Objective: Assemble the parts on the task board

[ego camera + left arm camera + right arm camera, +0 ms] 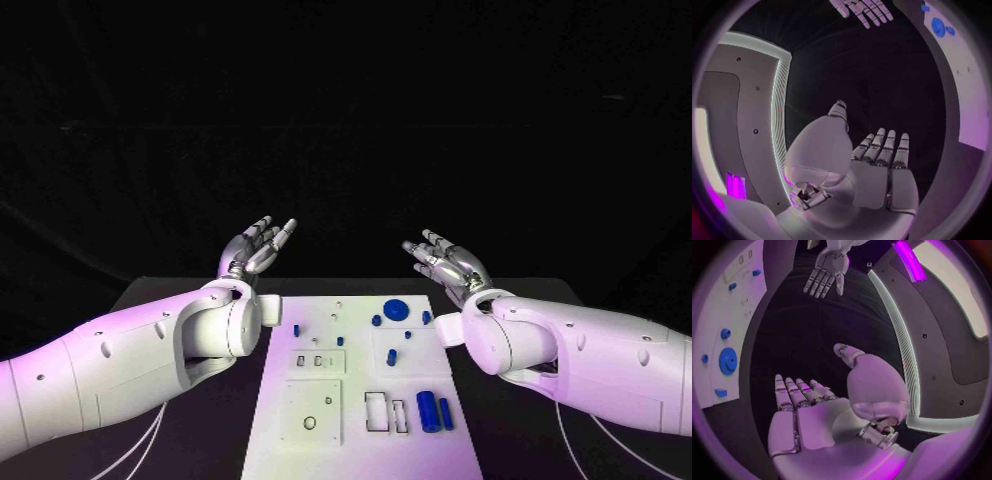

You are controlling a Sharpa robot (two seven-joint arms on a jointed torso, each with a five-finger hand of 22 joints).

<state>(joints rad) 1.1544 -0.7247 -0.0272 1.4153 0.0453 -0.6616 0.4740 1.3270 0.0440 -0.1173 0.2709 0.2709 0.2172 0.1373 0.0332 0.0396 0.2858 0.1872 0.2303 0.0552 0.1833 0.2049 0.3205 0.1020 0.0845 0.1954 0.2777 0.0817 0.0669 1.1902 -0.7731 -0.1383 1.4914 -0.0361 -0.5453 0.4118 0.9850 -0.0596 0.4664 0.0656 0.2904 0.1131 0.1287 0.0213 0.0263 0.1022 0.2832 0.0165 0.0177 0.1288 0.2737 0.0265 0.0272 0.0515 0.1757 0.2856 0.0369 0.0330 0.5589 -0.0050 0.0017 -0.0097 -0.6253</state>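
A black worktop (188,300) is seen against a wholly dark backdrop (346,110), with no wall detail to be made out behind it. Violet-tinted light is cast over the scene. In the wrist views, a pale curved panel edged by a bright light strip (895,335) is shown, with a glowing magenta bar (909,260) nearby.

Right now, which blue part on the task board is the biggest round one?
The blue disc near the far edge of the task board; the other blue parts are much smaller or elongated.
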